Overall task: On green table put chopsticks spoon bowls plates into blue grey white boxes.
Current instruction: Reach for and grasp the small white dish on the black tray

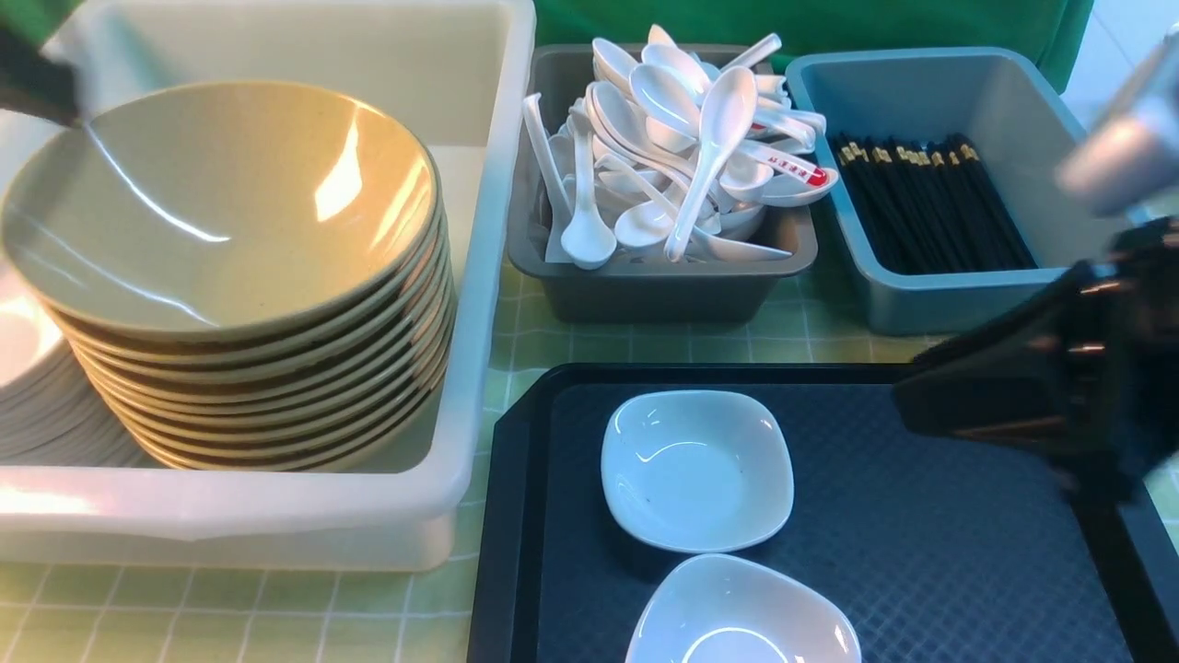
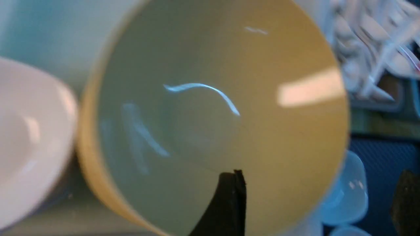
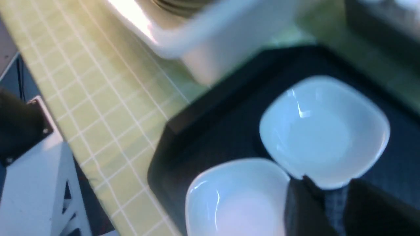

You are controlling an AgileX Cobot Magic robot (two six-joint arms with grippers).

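A stack of tan bowls (image 1: pixel 249 304) stands in the white box (image 1: pixel 479 304), with the top bowl (image 2: pixel 213 108) lying tilted on it. My left gripper (image 2: pixel 318 200) hangs open over that bowl's rim, one finger (image 2: pixel 229 203) above its inside; in the front view only a dark bit of the gripper (image 1: pixel 41 92) shows. Two white plates (image 1: pixel 697 468) (image 1: pixel 741 612) lie on the black tray. My right gripper (image 3: pixel 334 196) (image 1: pixel 912 405) hovers over the tray beside them, open by a narrow gap with nothing in it. Spoons (image 1: pixel 682 147) fill the grey box (image 1: pixel 645 285). Chopsticks (image 1: pixel 930 203) lie in the blue box (image 1: pixel 921 304).
The black tray (image 1: pixel 921 552) lies at the front right of the green table (image 1: pixel 230 617). A stack of white plates (image 1: pixel 37 387) stands beside the bowls in the white box. One spoon with a red mark (image 1: pixel 801 175) lies among the others.
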